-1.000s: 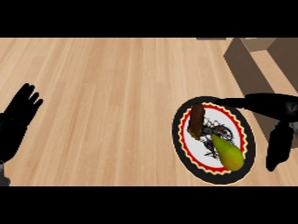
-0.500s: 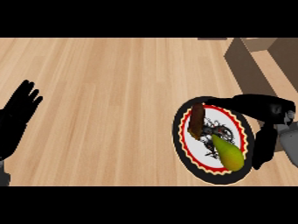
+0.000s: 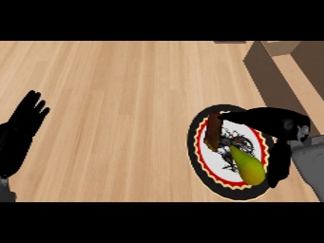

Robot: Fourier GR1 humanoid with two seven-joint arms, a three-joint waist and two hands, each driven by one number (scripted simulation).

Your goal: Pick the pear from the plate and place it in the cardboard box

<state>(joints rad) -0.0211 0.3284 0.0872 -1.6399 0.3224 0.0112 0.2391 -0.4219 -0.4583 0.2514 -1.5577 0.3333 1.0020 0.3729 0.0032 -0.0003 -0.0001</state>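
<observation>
A green-yellow pear lies on the lower right part of a round plate with a black rim and red-and-white pattern. My right hand hangs over the plate's right side, fingers stretched left across its top, thumb pointing down beside the pear's right flank. The fingers are not closed round the pear. The cardboard box stands at the upper right, its open top partly cut off by the view's edge. My left hand rests open at the far left, fingers up.
The wooden counter stretches across the view. The box's brown wall runs down along the right edge, just behind my right hand. A brown object lies on the plate's left part.
My right hand has shifted left and lower over the plate, its thumb now coming down beside the pear. The left hand, plate and pear have stayed put.
</observation>
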